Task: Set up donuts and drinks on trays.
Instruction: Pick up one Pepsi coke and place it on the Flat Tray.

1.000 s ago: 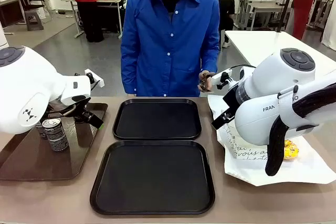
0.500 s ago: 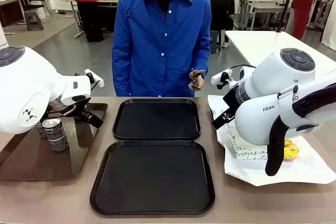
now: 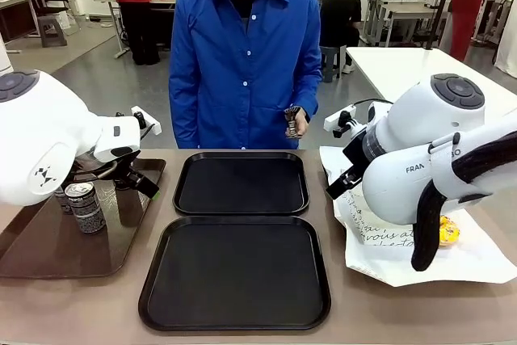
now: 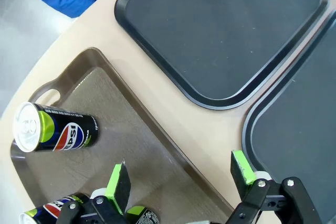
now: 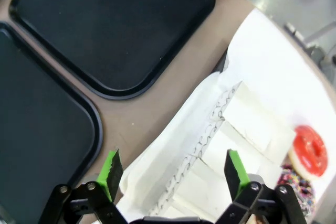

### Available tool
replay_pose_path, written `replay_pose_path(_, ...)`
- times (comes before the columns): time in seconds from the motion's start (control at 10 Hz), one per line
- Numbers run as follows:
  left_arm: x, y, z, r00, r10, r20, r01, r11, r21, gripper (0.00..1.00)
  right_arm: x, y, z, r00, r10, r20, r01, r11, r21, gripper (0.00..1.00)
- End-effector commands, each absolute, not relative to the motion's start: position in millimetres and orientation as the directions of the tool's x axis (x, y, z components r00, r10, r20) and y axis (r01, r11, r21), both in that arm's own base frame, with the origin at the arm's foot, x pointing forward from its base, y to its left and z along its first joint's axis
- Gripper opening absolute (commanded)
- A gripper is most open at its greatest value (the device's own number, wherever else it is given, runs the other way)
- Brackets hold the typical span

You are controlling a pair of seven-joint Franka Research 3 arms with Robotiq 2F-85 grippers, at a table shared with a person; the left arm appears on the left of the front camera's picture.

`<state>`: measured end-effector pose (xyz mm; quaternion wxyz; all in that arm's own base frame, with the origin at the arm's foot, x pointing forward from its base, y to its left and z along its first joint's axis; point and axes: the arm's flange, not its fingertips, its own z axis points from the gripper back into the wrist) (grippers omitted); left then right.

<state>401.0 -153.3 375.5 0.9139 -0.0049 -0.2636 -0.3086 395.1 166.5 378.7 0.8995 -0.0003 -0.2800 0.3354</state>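
On the desk [image 3: 81, 313], the black trays [image 3: 236, 272] lie one behind the other, between a longer brown tray [image 3: 48, 248] and a sheet of white paper [image 3: 472, 260]. The left gripper [image 4: 180, 174] hangs wide open, holding nothing, over the brown tray where the drinks [image 4: 55, 132] stand. The right gripper [image 5: 173, 167], equally wide and holding nothing, hovers over the paper bearing the donuts [image 5: 308, 150].

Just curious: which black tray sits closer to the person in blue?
The far black tray, right before the person; the other tray lies in front of it.
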Motion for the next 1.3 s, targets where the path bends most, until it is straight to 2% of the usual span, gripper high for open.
replay_pose_path(0.0, 310.9, -150.7, 393.4, 0.642, -0.658, 0.394, 0.620, 0.748, 0.239, 1.00, 323.1, 147.0, 394.8, 0.599, 0.650, 0.467, -0.615, 0.747, -0.251, 1.00)
replay_pose_path(0.1, 266.0, -142.2, 390.5, 0.638, -0.726, 0.258, 0.649, 0.687, 0.327, 1.00, 275.8, 131.3, 405.0, 0.605, 0.661, 0.444, -0.622, 0.740, -0.255, 1.00)
replay_pose_path(0.2, 232.5, -127.2, 390.3, 0.649, -0.739, 0.182, 0.683, 0.671, 0.290, 1.00, 223.4, 109.3, 407.2, 0.661, 0.663, 0.352, -0.624, 0.746, -0.233, 1.00)
replay_pose_path(0.3, 211.7, -120.5, 390.6, 0.655, -0.734, 0.181, 0.692, 0.678, 0.249, 1.00, 194.4, 95.7, 404.7, 0.686, 0.666, 0.291, -0.632, 0.745, -0.215, 1.00)
replay_pose_path(0.5, 174.0, -114.5, 384.3, 0.672, -0.711, 0.207, 0.692, 0.703, 0.165, 1.00, 149.7, 80.2, 396.7, 0.690, 0.666, 0.282, -0.641, 0.744, -0.189, 1.00)
replay_pose_path(0.6, 173.4, -117.0, 384.5, 0.636, -0.718, 0.281, 0.699, 0.691, 0.184, 1.00, 158.4, 77.8, 391.1, 0.686, 0.671, 0.281, -0.630, 0.741, -0.230, 1.00)
replay_pose_path(0.7, 288.5, -185.3, 456.8, 0.670, -0.728, 0.145, 0.697, 0.684, 0.213, 1.00, 298.1, 145.5, 485.6, 0.692, 0.676, 0.253, -0.642, 0.737, -0.214, 1.00)
replay_pose_path(0.9, 288.5, -185.3, 456.8, 0.670, -0.728, 0.145, 0.697, 0.684, 0.213, 1.00, 298.1, 145.5, 485.6, 0.692, 0.676, 0.253, -0.642, 0.737, -0.214, 1.00)
replay_pose_path(1.0, 272.2, -188.2, 472.4, 0.664, -0.728, 0.171, 0.702, 0.685, 0.193, 1.00, 275.7, 139.3, 503.7, 0.693, 0.678, 0.245, -0.641, 0.735, -0.219, 1.00)
replay_pose_path(1.1, 266.4, -161.7, 480.9, 0.659, -0.499, 0.563, 0.699, 0.683, -0.212, 1.00, 283.0, 94.6, 489.2, 0.813, 0.480, 0.330, -0.550, 0.819, 0.163, 1.00)
replay_pose_path(1.2, 258.3, -128.9, 490.6, 0.685, -0.293, 0.667, 0.681, 0.583, -0.443, 1.00, 281.6, 51.7, 474.8, 0.878, 0.339, 0.338, -0.461, 0.789, 0.405, 1.00)
